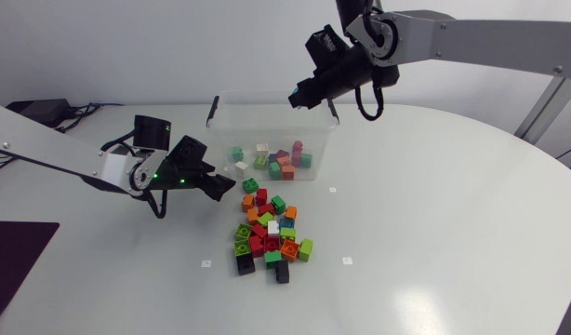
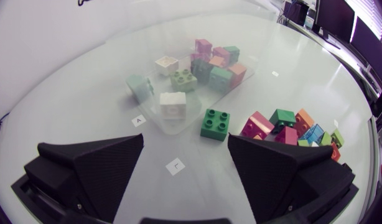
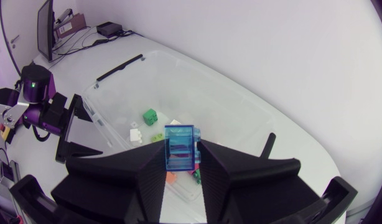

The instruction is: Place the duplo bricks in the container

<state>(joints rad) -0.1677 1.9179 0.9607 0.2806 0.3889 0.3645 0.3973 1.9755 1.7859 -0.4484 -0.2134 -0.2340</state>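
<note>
A clear plastic container (image 1: 334,130) stands at the back of the table with several coloured duplo bricks (image 1: 276,158) in it. My right gripper (image 1: 298,99) hangs above the container's far rim, shut on a translucent blue brick (image 3: 180,148). Below it, the container (image 3: 209,87) shows more bricks. A pile of loose bricks (image 1: 270,234) lies on the table in front of the container. My left gripper (image 1: 232,191) is low over the table, left of the pile, open and empty. Just ahead of my left gripper (image 2: 185,163) lies a single green brick (image 2: 216,123), beside the container (image 2: 155,118).
Black handles (image 1: 214,110) sit on the container's short ends. Small white marker squares (image 2: 175,166) are stuck to the tabletop. A dark mat (image 1: 11,256) lies at the table's front left corner. The white table (image 1: 434,233) spreads to the right of the pile.
</note>
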